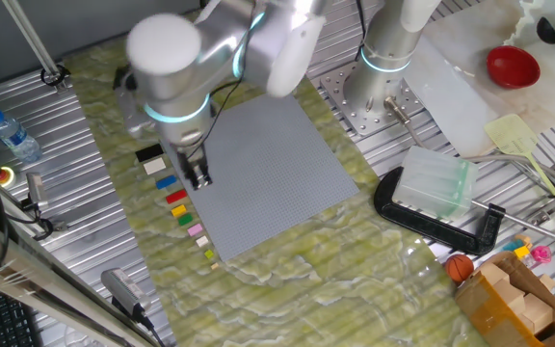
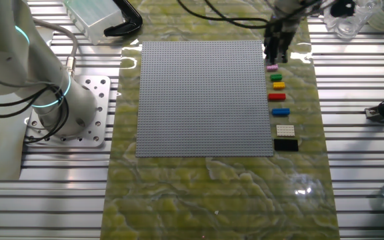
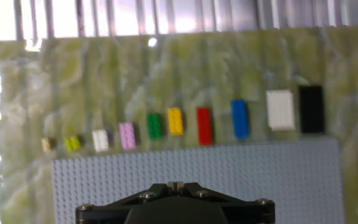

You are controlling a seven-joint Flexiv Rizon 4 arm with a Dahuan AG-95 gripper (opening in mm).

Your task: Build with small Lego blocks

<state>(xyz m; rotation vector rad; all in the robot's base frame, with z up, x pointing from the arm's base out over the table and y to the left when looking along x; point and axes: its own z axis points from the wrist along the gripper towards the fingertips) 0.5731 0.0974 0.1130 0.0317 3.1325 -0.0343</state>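
Note:
The small Lego blocks lie in a row on the green mat beside the grey baseplate. In the hand view, from right to left, they are black, cream, blue, red, yellow, green, pink, then smaller white, yellow-green and tan pieces. The row also shows along the baseplate edge, from black downward, and from black up to pink. My gripper hangs above the baseplate edge near the row. Its fingertips are together with nothing seen between them.
A black clamp and a clear plastic box sit right of the baseplate. A red bowl, a cardboard box and a water bottle stand at the edges. The arm's base is bolted beside the mat.

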